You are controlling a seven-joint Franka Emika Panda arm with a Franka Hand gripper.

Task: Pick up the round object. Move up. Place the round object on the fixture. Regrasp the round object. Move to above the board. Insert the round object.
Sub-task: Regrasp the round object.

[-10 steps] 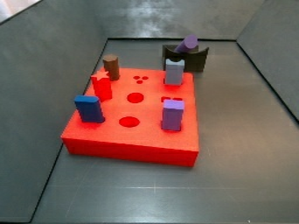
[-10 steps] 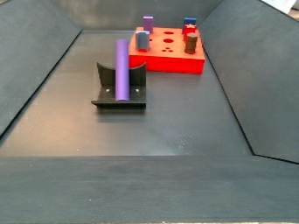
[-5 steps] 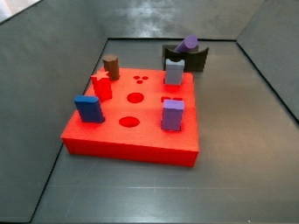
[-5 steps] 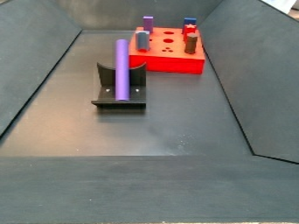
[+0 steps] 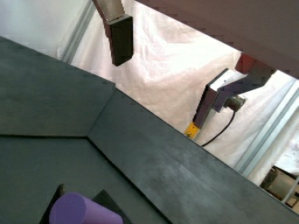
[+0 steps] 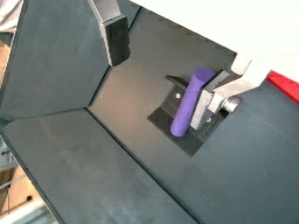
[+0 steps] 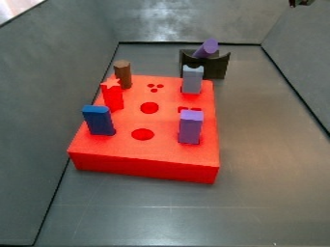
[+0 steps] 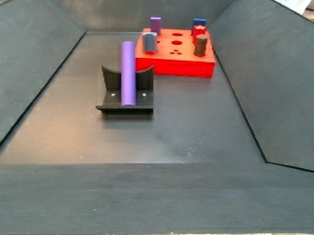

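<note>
The round object, a long purple rod [image 8: 127,72], lies in the cradle of the dark fixture [image 8: 125,103]. In a side view its end [image 7: 207,46] shows above the fixture [image 7: 219,64], behind the red board [image 7: 149,145]. My gripper [image 6: 173,66] is open and empty, high above the floor. The rod [image 6: 191,103] on the fixture [image 6: 163,114] shows far below, between the fingers [image 6: 115,39]. In a wrist view [image 5: 176,66] only the rod's end [image 5: 82,210] shows. A small dark part at the top edge of a side view [image 7: 299,3] may be the arm.
The board [image 8: 185,62] carries blue [image 7: 98,120], red [image 7: 112,96], brown [image 7: 123,73], purple [image 7: 191,126] and grey-blue [image 7: 192,79] pegs and has open round holes [image 7: 145,134]. Sloping dark walls [image 8: 50,83] enclose the floor. A red board corner [image 6: 284,87] shows in a wrist view.
The rod, fixture and board have not moved. A small dark part now shows at the top edge of a side view.
</note>
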